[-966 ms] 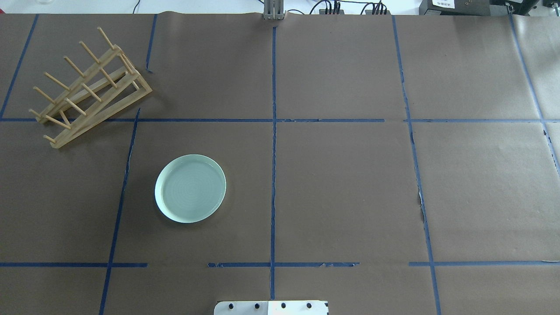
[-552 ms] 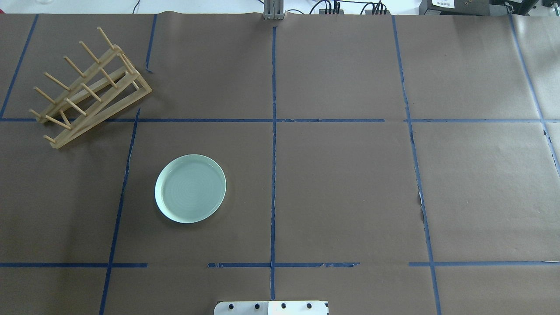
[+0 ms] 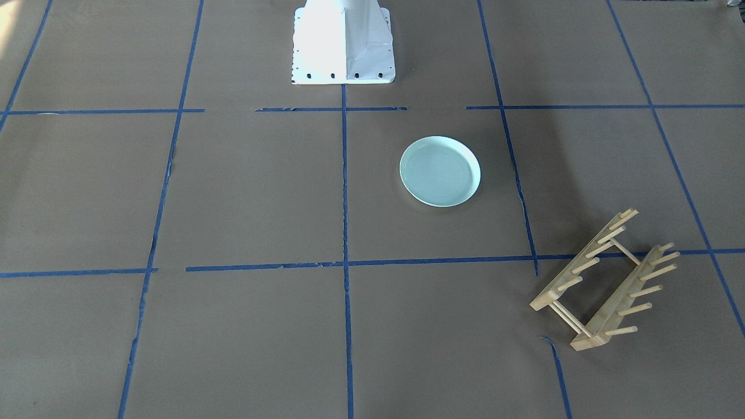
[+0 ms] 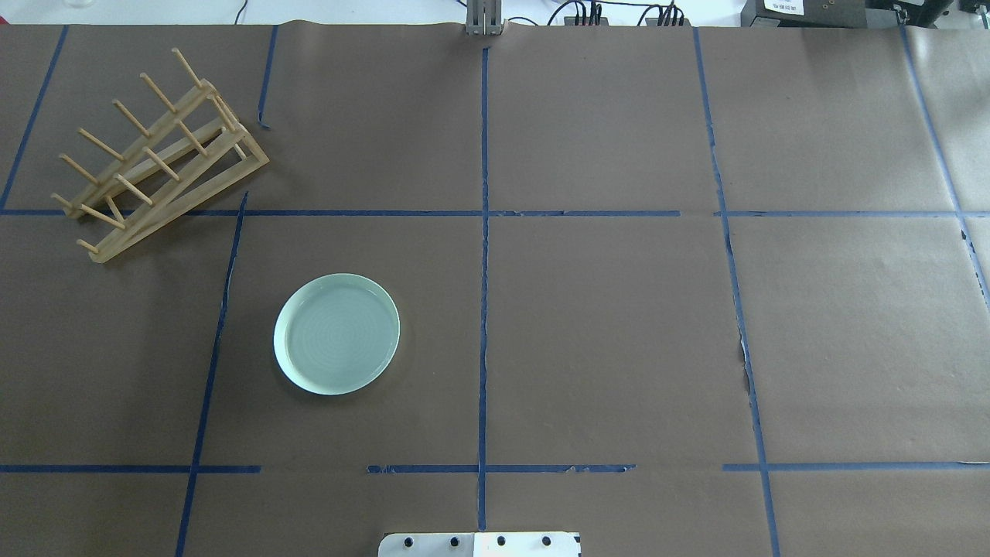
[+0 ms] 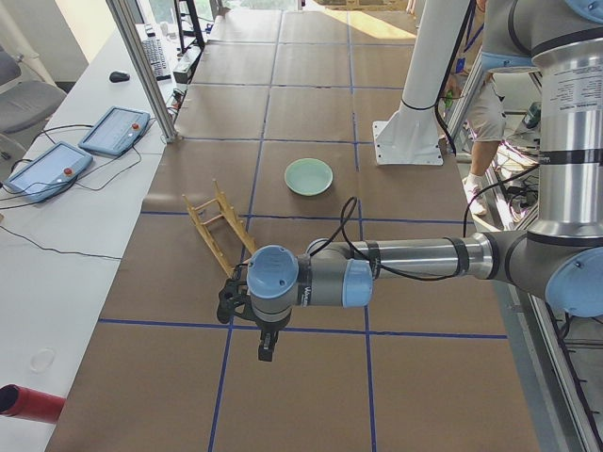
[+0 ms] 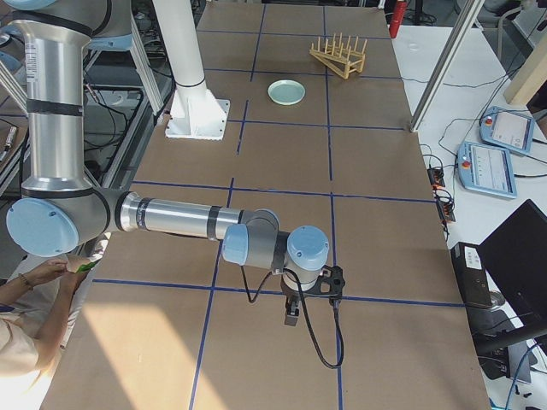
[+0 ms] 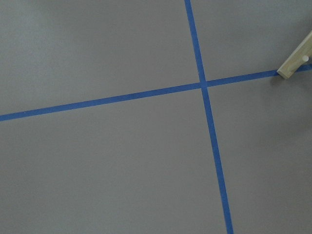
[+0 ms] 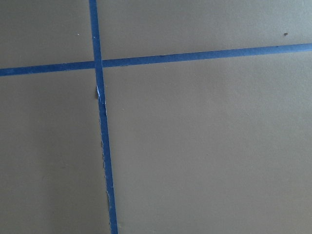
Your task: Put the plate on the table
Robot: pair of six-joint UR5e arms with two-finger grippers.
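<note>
The pale mint-green plate (image 4: 336, 333) lies flat on the brown-paper table (image 4: 603, 333), left of the centre tape line; it also shows in the front view (image 3: 440, 171) and both side views (image 5: 309, 176) (image 6: 286, 91). Neither gripper is near it. My left gripper (image 5: 267, 350) hangs over the table's left end, past the rack, far from the plate. My right gripper (image 6: 291, 316) hangs over the table's right end. Both show only in the side views, so I cannot tell whether they are open or shut. The wrist views show only paper, tape and a corner of the rack.
A light wooden peg rack (image 4: 155, 155) stands empty at the far left, also in the front view (image 3: 605, 285); one corner of it shows in the left wrist view (image 7: 297, 61). The white robot base (image 3: 342, 43) is at the near edge. Tablets (image 5: 57, 165) lie beyond the table.
</note>
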